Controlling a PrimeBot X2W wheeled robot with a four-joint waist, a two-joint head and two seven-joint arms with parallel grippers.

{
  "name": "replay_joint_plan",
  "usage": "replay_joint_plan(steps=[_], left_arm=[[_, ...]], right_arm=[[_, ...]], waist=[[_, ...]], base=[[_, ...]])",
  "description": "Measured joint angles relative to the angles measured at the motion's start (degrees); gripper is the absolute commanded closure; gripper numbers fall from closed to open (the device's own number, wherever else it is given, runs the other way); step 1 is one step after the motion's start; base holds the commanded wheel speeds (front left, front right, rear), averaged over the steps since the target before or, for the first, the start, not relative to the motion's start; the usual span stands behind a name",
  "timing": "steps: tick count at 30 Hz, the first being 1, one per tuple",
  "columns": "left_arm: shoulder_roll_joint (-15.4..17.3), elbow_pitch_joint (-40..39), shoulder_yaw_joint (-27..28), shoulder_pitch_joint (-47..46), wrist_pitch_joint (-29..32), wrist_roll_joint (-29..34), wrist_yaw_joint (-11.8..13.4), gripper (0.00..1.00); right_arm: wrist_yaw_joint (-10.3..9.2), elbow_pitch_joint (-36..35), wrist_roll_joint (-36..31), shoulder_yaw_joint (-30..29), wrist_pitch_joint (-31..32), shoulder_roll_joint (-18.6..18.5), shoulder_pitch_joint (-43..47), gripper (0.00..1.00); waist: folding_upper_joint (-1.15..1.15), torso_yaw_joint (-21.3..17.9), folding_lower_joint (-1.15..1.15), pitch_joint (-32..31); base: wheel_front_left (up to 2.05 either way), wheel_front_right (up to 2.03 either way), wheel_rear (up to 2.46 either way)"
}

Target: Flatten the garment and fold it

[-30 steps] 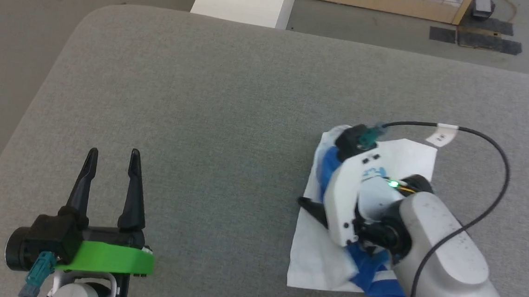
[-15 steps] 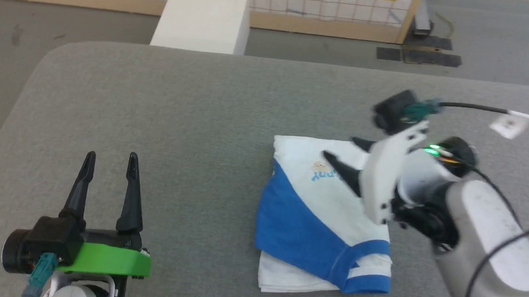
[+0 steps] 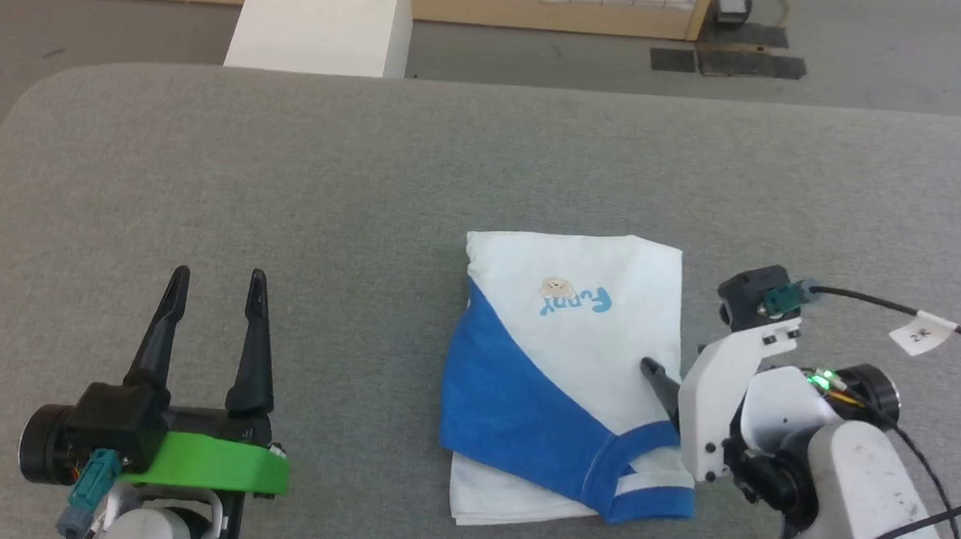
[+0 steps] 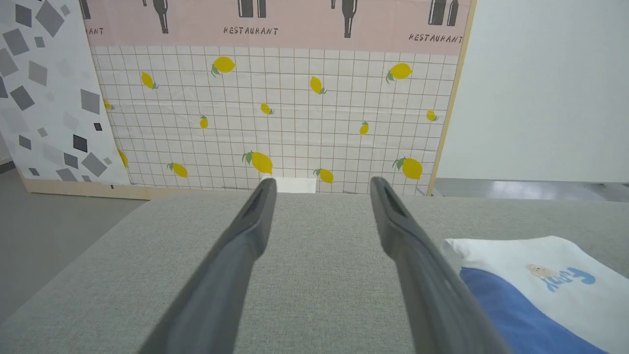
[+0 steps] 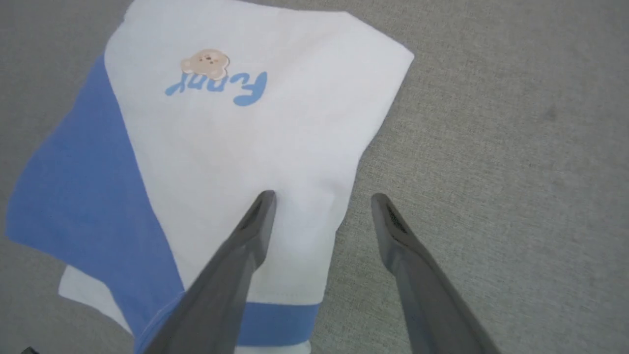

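The garment (image 3: 567, 368) lies folded into a compact rectangle on the grey table (image 3: 283, 188), right of the middle and closer to the near edge than the far one. A white panel with a small print faces up, a blue sleeve crosses it diagonally, and a white under-layer pokes out past the blue at the near-left corner of the stack.

The right gripper (image 5: 322, 196) hangs over the garment's right edge with its 2 fingers apart and nothing between them. 1 finger sits above the white cloth, the other above bare table. Whether the cloth-side tip touches the fabric I cannot tell. The left gripper (image 3: 217, 281) waits near the table's near-left corner, well apart from the garment, fingers likewise spread and empty.

The fold looks essentially done, so the risk now is undoing it. If the right gripper sinks and sweeps sideways, the cloth-side tip could snag the soft top layer and peel it open. Closing here would grip only air. The protruding under-layer could also slide if nudged.
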Motion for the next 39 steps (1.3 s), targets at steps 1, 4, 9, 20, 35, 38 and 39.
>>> replay_joint_plan(steps=[1, 4, 9, 20, 35, 38, 39], left_arm=[[0.00, 0.08, -0.15, -0.16, 0.00, 0.00, 0.00, 0.00], [0.00, 0.09, -0.34, -0.41, 0.00, -0.08, 0.02, 0.00], [0.00, 0.32, -0.41, -0.43, 0.01, -0.31, 0.25, 0.00], [0.00, 1.22, -0.18, -0.62, 0.00, -0.57, 0.44, 0.00], [0.24, -0.47, 1.46, -1.49, -0.02, 0.48, -0.11, 0.00], [0.78, -0.82, 1.12, -3.63, -0.03, 1.08, -0.53, 0.00], [1.07, -0.97, 0.83, -4.44, -0.03, 1.31, -0.59, 0.00]], right_arm=[[-0.01, 0.80, -0.32, 0.00, 0.00, 0.36, 0.09, 0.00], [-0.01, 3.30, -1.65, 0.11, -0.02, 0.80, 0.09, 0.00], [0.00, 7.04, -3.13, 0.09, -0.03, 1.27, -0.05, 0.00], [0.02, 11.14, -2.37, 3.97, -0.80, -0.12, -2.80, 1.00], [0.02, 0.14, 12.43, 21.98, 6.14, -29.47, -11.01, 1.00], [0.02, 1.15, 13.28, 22.13, 5.52, -33.66, -13.86, 1.00], [0.02, 1.98, 13.37, 21.89, 5.03, -34.84, -14.75, 1.00]], waist=[[0.00, 0.31, 0.00, 0.34], [0.00, 1.32, 0.00, 1.22], [0.00, 2.79, 0.00, 2.39], [0.00, 3.72, 0.00, 2.11], [0.00, -9.05, 0.00, 2.48], [0.00, -12.05, 0.00, 4.13], [0.00, -12.85, 0.00, 4.99]], base=[[0.00, 0.00, 0.00], [0.00, 0.00, 0.00], [0.00, 0.00, 0.00], [0.00, 0.00, 0.00], [0.00, 0.00, 0.00], [0.00, 0.00, 0.00], [0.00, 0.00, 0.00]])
